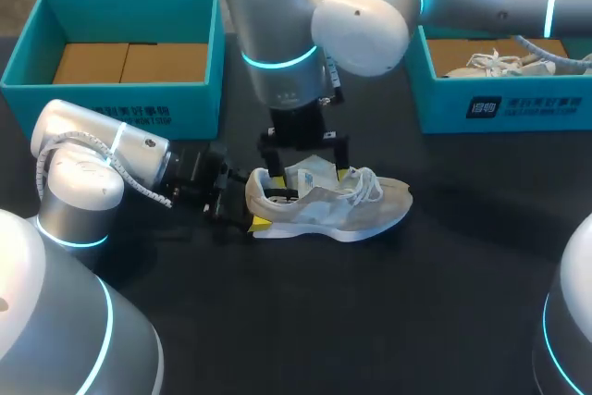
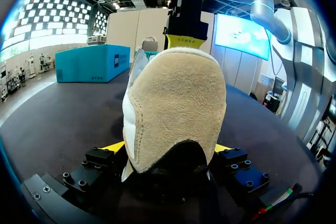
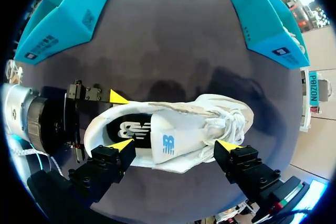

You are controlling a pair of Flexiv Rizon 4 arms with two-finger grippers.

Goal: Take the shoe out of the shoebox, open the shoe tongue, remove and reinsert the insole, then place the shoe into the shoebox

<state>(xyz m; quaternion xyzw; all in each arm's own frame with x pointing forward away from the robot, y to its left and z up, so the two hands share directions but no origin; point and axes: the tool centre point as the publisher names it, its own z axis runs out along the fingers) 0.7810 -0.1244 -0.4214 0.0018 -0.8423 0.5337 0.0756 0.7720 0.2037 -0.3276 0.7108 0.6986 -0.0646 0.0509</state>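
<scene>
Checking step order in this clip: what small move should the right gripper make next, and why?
Probably lower the open right gripper and pinch the tongue: the left gripper clamps the sneaker by its heel, the tongue lies over the opening, and the insole sits inside.

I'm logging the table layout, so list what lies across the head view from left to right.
left teal shoebox → left gripper → shoe → right teal shoebox
</scene>
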